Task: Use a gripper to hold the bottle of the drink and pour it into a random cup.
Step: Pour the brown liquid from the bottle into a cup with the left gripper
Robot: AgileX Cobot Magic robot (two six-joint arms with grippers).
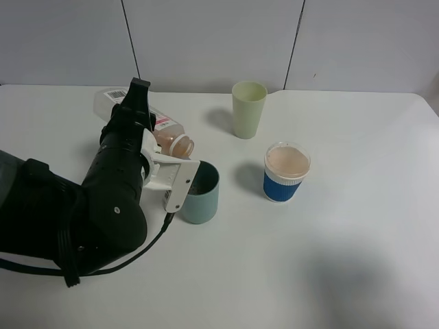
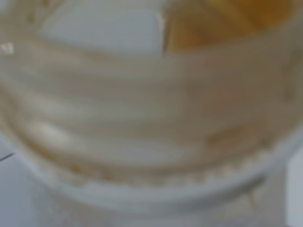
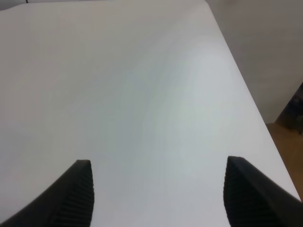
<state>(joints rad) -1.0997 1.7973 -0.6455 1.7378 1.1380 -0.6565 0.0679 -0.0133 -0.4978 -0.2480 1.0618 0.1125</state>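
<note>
Just above cup rim, tilted bottle

A: Bright, even light on the high view, and the white table glows with no harsh glare

B: Soft shadows though, each falling left of its cup: look at the pale green cup and the paper cup

A: Left wrist view is pure blur, the bottle far too close to focus, just cream and amber smear

B: Right wrist is sharper, a faint sheen mid-table, the fingers dark and slightly soft at the frame's edge
</note>
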